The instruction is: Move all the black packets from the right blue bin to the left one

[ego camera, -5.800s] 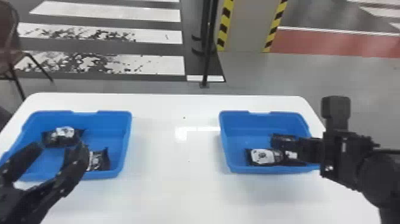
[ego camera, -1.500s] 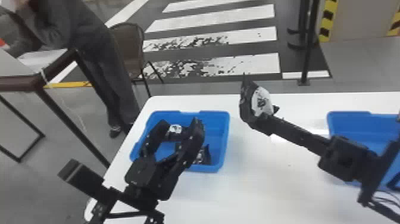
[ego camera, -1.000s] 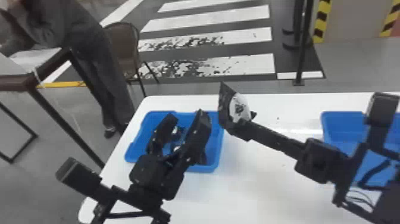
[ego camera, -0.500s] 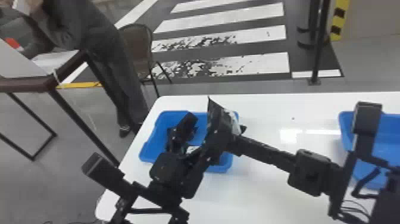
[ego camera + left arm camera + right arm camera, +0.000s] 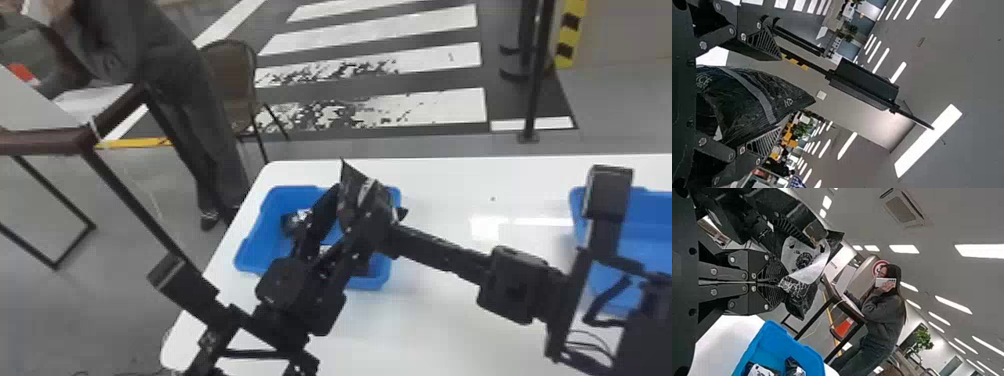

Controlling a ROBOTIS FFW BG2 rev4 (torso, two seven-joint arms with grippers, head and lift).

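One black pkt [image 5: 803, 260], pinched in the closed R gripper [image 5: 780, 282], has just swung over to L gripper [image 5: 780, 93], whose fingers stand open either side of it, up by L bin [image 5: 265, 235]. Looks like a handover, prob. R lets go next, just as L closes; 2 pkts [image 5: 760, 370] already in L bin, so this'd add another.
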